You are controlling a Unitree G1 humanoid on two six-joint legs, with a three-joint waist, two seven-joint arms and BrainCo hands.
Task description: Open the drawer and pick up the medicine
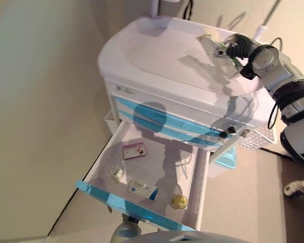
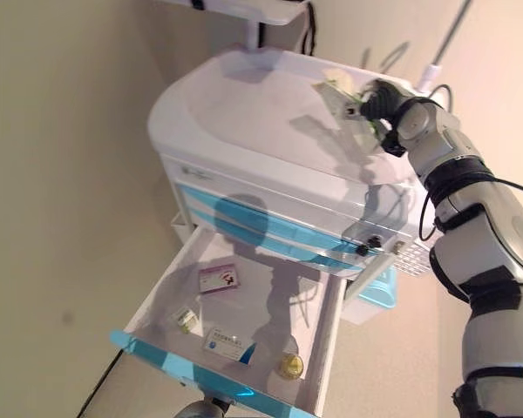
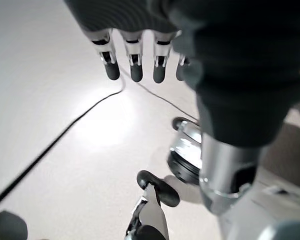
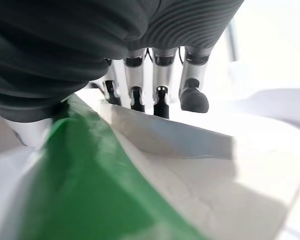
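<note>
My right hand [image 1: 239, 47] is over the far right of the white cart top [image 1: 157, 55], shut on a white and green medicine box [image 1: 212, 45]. In the right wrist view its fingers [image 4: 160, 97] curl over the box [image 4: 170, 165]. The cart's lowest drawer [image 1: 99, 167] is pulled out. In it lie a pink and white box [image 1: 134, 151], a small pack [image 1: 116, 174], a blue and white box [image 1: 142, 190] and a yellow bottle [image 1: 179, 202]. My left hand [image 3: 190, 50] shows only in its wrist view, hanging over the floor with straight fingers [image 3: 135, 67].
A beige wall [image 1: 35, 111] runs close along the cart's left side. A blue bin [image 1: 226, 159] and a white mesh basket [image 1: 258, 137] hang on the cart's right side. A cable [image 3: 65, 132] crosses the floor near a cart wheel [image 3: 186, 155].
</note>
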